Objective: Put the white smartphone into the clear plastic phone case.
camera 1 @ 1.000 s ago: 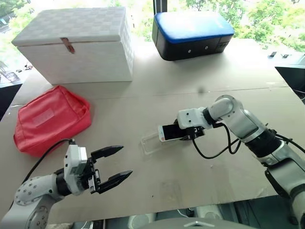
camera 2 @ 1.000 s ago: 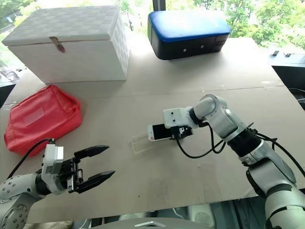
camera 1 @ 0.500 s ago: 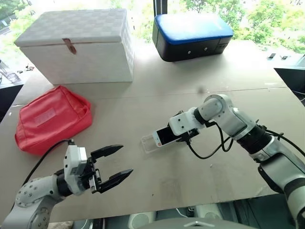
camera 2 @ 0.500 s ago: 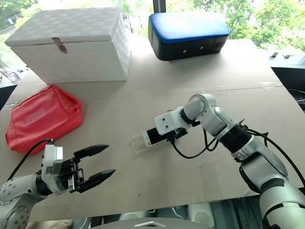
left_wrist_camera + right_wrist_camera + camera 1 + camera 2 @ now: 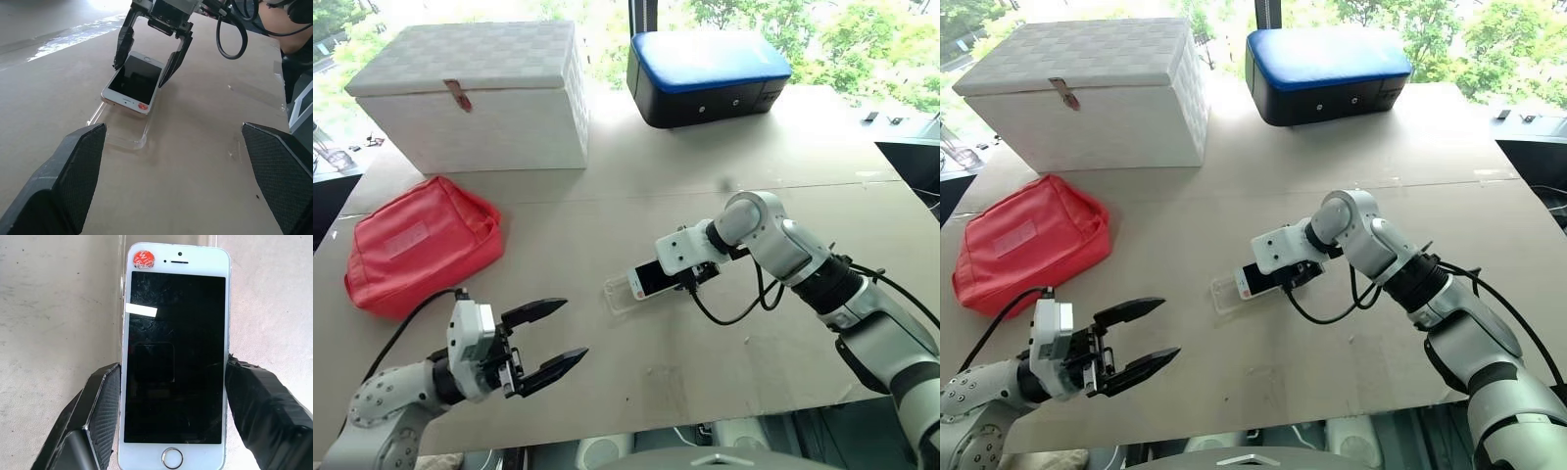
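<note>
On the brown table (image 5: 636, 392), the right gripper (image 5: 145, 62) pinches the white phone (image 5: 651, 278) by its two long edges, one black finger on each side. The head views show the phone held at a slant, screen up, its far end over the clear case (image 5: 621, 294), which lies flat on the table and shows to the robot's left of the phone. The left wrist view gives a low look across the table: the phone's lower end, with a red sticker, sits on or just above the rim of the case, and only the end part of the case (image 5: 120, 129) lies bare in front of it; whether the phone touches the case cannot be told. The right wrist view looks straight down the phone's face (image 5: 175, 357), showing the black screen, a small white strip on the glass, the red sticker by the earpiece and the round button at the near end, with the fingers (image 5: 105, 401) pressed to both sides; the case shows there as a faint clear edge past the phone's top. The left gripper (image 5: 551, 338) hangs above the near left part of the table, well apart from the phone, fingers spread wide and holding nothing. Further back stand a red pouch (image 5: 416, 245), a white lidded box (image 5: 475, 93) and a blue-topped black case (image 5: 710, 73).
</note>
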